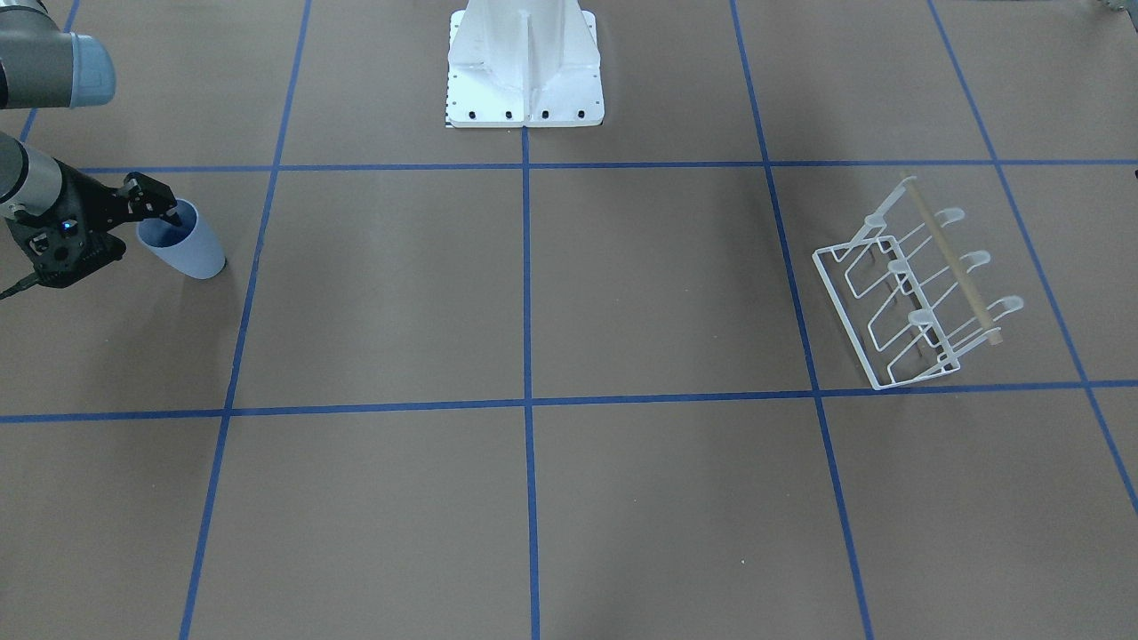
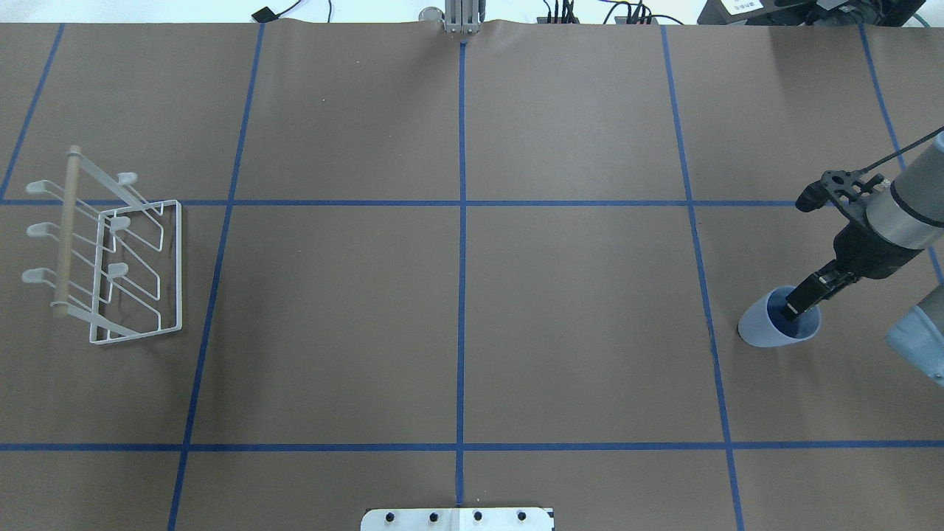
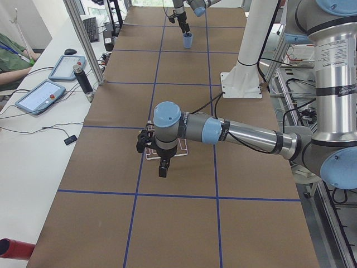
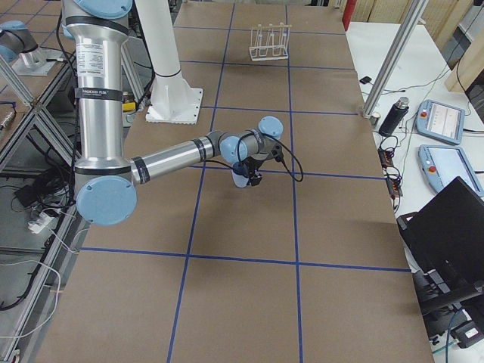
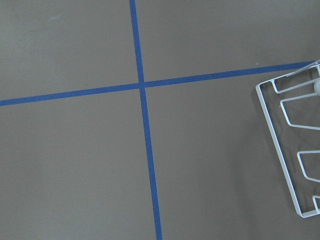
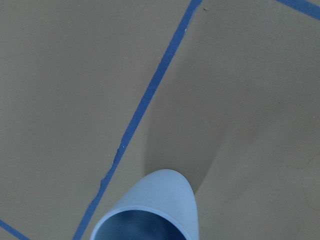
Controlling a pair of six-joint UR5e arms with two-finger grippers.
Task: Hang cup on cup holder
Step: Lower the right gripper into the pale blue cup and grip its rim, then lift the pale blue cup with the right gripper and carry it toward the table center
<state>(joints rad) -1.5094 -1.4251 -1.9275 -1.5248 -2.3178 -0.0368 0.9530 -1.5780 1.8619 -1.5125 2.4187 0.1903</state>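
The pale-blue cup [image 2: 759, 328] stands upright on the table at the robot's right; it also shows in the front view [image 1: 191, 249] and at the bottom of the right wrist view [image 6: 155, 205]. My right gripper [image 2: 795, 304] reaches down to its rim, with one finger [image 1: 175, 213] inside the cup and the jaws still wide open, starting to close. The white wire cup holder [image 2: 110, 258] with its wooden rod [image 2: 65, 228] stands far left, empty. My left gripper [image 3: 162, 167] hangs high above it, seen only in the exterior left view, so I cannot tell its state.
The brown table [image 2: 457, 317] carries a grid of blue tape lines. The white robot base [image 1: 524, 67] sits at the middle of the near edge. The rack's frame corner [image 5: 280, 130] shows in the left wrist view. Tablets and cables lie on a side bench [image 3: 44, 95].
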